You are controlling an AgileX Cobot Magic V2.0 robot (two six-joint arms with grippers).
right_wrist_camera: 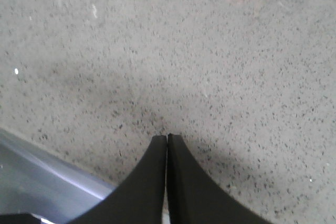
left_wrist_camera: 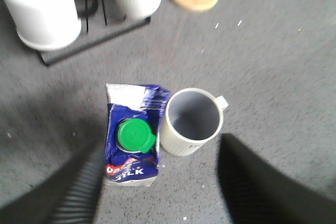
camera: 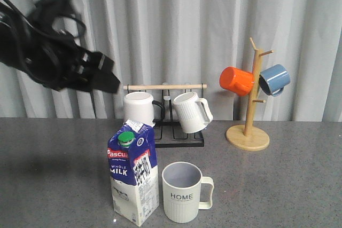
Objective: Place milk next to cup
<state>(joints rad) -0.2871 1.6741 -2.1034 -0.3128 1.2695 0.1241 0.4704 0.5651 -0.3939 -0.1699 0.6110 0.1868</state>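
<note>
Already the milk stood upright on the tabletop, just beside the cup on its left, long axis vertical. Our left hand, fingers spread wide and gripping nothing, was moving fast, high above the tabletop; our right hand was pressed together over bare tabletop, elsewhere. From above we saw a narrow gap between carton and rim; both that view and the front view showed the mug rack behind.

Two white mugs hang on a black rack; orange mug and blue mug on a wooden tree.
</note>
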